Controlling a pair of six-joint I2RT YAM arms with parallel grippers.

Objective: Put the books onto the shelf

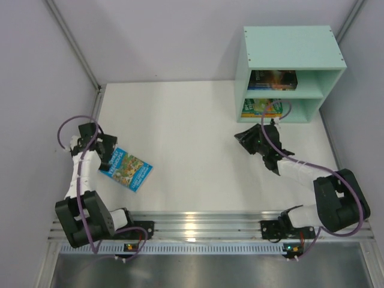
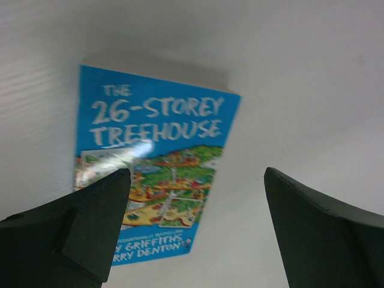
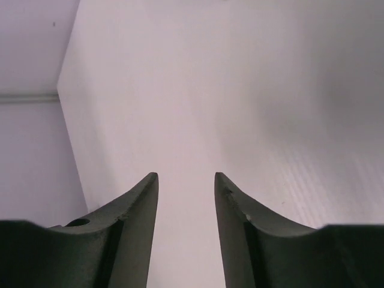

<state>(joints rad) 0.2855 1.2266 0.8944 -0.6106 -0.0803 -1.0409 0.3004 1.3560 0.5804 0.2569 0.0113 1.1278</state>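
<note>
Nearest, at left: left gripper (image 2: 197,180), jaws wide apart, hovers over a blue book (image 2: 153,156) lying flat on the table (image 1: 192,120), apparently the only one left. Far right: shelf (image 1: 288,45) with shelved books (image 1: 273,79) in both compartments; right gripper (image 1: 243,138) before it, jaws partly apart, empty.

**YAM arm pair, white and black**
Left arm (image 1: 77,177), right arm (image 1: 298,170): white links, black joint housings, purple cable (image 1: 62,126) behind the fingers (image 3: 135,234). Left gripper (image 2: 197,174), right gripper (image 3: 186,175): dark matte wedge fingers, tapered tips, round hole (image 3: 75,222) at one finger's base.
</note>
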